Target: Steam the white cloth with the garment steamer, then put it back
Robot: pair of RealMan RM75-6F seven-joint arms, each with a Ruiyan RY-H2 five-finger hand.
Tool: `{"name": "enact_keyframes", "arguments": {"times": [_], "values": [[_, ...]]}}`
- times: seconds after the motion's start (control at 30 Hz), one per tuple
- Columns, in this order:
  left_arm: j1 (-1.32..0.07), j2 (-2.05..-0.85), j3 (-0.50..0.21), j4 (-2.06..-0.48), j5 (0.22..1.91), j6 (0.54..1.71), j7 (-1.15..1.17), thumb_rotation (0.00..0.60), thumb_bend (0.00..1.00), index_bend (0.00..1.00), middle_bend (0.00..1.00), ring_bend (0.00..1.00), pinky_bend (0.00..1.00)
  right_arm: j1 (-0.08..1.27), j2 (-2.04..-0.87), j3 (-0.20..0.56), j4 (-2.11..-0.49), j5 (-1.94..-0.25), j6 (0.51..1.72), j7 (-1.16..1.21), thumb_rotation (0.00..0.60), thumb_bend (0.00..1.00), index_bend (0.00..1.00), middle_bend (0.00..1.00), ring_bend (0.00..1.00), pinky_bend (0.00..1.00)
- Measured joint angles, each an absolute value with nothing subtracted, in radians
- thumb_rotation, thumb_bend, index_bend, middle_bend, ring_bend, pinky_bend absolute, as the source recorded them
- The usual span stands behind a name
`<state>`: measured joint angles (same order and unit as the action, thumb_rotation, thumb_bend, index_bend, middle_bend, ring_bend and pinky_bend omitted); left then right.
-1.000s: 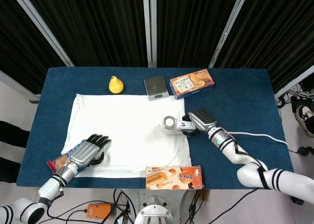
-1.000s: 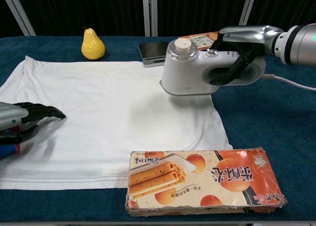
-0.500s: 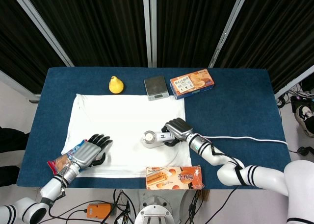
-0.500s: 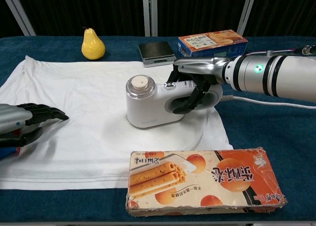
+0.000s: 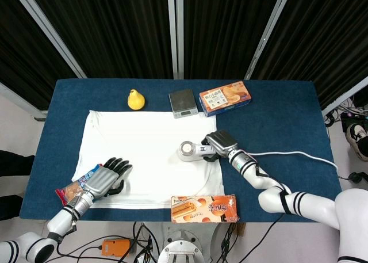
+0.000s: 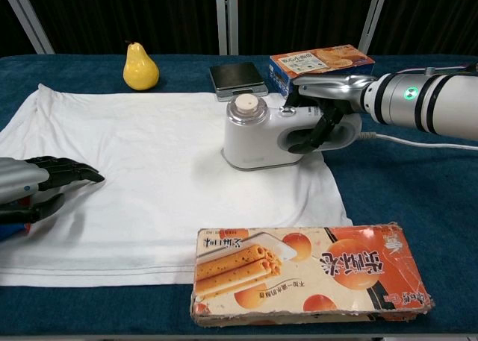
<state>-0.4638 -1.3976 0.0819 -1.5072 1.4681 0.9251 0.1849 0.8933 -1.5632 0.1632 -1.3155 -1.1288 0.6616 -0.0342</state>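
Moved rightward, garment steamer (image 6: 258,134) stays gripped by right hand (image 6: 323,110) on white cloth; left hand (image 5: 106,178) empty, spread.

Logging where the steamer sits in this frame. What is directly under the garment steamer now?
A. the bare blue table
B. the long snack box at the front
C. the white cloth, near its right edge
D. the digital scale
C: the garment steamer, gripped by the right hand, sits on the white cloth near its right edge, apart from the scale and both boxes.
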Motion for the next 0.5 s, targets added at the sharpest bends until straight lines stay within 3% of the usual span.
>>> {"name": "enact_keyframes", "arguments": {"times": [0.27,0.5], "values": [[-0.465,-1.396,0.086,-1.502,1.469,0.932,0.173,0.0,0.54,0.06,0.04,0.0,0.0,0.849,-1.515,0.159,-1.29,-1.116,0.687,0.002,0.6,0.63,1.0,0.91,0.89,0.65],[-0.469,-1.398,0.088,-1.503,1.471,0.935,0.174,0.0,0.54,0.06,0.04,0.0,0.0,0.815,-1.468,0.165,-1.362,-1.219,0.746,0.1,0.6,0.63,1.0,0.91,0.89,0.65]]}}
